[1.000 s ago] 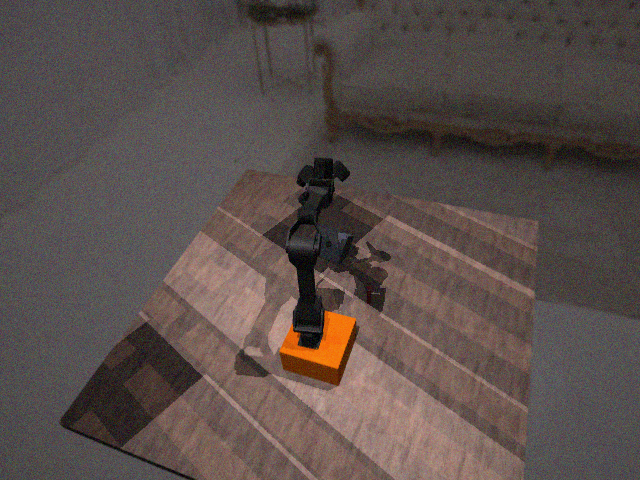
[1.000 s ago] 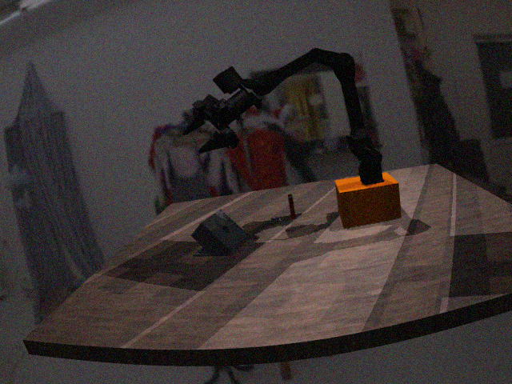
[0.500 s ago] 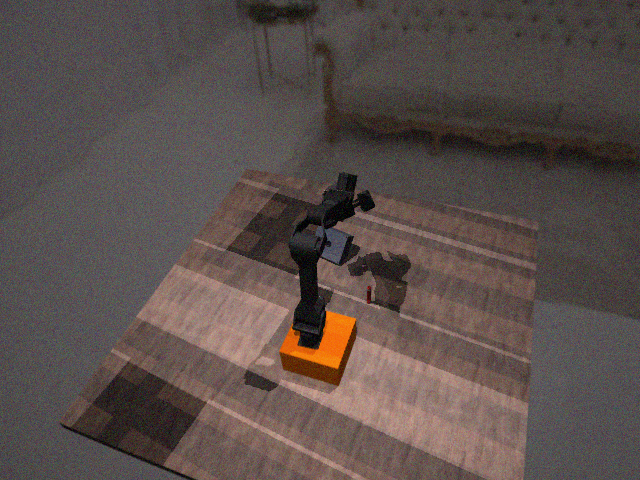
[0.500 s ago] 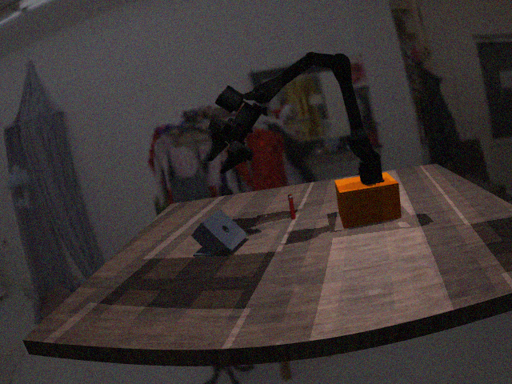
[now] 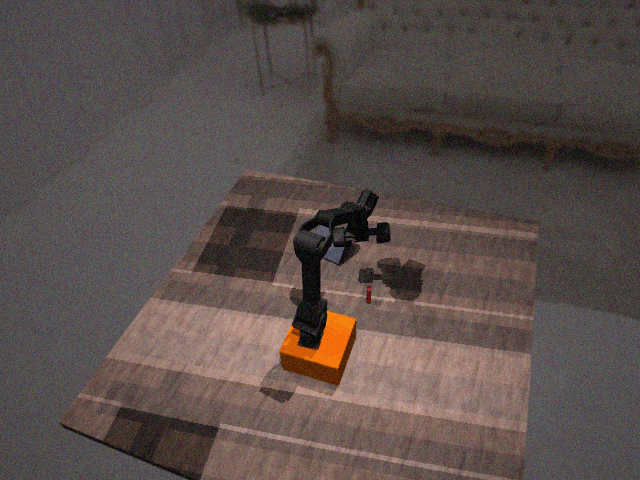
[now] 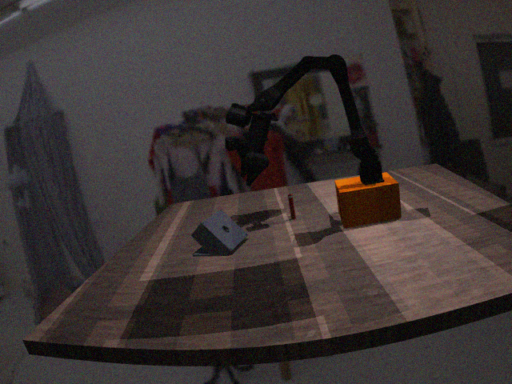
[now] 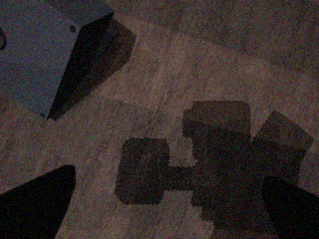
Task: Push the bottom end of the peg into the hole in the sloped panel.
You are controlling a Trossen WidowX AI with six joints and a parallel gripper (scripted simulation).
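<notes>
A small red peg stands upright on the table, between the orange base and the panel. It is not in the wrist view. The grey-blue sloped panel stands farther out, with a round-looking dark hole in its face; the hole is cut by the left edge of the wrist view, and the arm hides part of the panel in the top view. My gripper is open and empty, high above the table, beside the panel and away from the peg.
The orange base block carries the arm. The striped wooden table bears the arm's dark shadow between the panel and the peg. A sofa stands beyond the table in the top view.
</notes>
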